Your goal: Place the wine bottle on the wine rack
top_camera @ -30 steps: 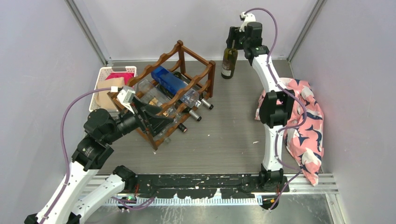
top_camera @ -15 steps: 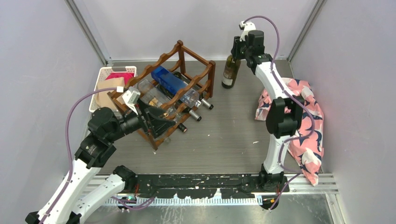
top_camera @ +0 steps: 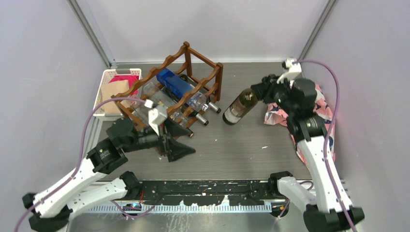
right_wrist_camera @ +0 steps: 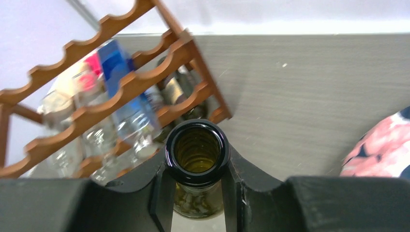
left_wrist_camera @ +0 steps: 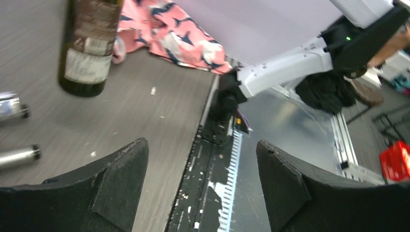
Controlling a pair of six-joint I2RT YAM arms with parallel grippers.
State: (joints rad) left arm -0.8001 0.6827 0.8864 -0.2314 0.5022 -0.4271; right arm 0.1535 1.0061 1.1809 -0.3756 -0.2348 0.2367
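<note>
1. A grey wood-grain surface (top_camera: 232, 145) sits between pale lilac walls. The wine rack (top_camera: 192, 93) stands at about 11 o'clock from its centre and is already loaded with stored bottles (top_camera: 176, 82). A white basket (top_camera: 107, 77) lies at the rack's 9 o'clock, and a pink patterned cloth (top_camera: 321, 116) is at the 3 o'clock edge.
2. A second ago the wine bottle (top_camera: 240, 106) stood upright at the far 1 o'clock corner, with the right gripper (top_camera: 258, 92) just closing on its neck. Now the bottle has been carried toward the middle and tipped over.
3. It hangs just at 3 o'clock of the rack, apart from it. Its base points toward the rack and its neck toward 2 o'clock. The base is clear of the surface.
4. So the pick looks done and the carry is under way. Lining the bottle up with a free cradle and sliding it in are still to come.
5. The right arm has folded back from its long far reach, with its elbow out past the near edge and its wrist aimed at 9 o'clock. In its wrist view the gripper clamps the bottle (right_wrist_camera: 196, 150) tightly just below the open mouth.
6. The left arm is still at the rack's near corner, held well above the surface. Its forearm points toward 3 o'clock. The left gripper (top_camera: 181, 147) is spread wide and holds nothing, and its wrist view looks across the surface at the bottle's base.
</note>
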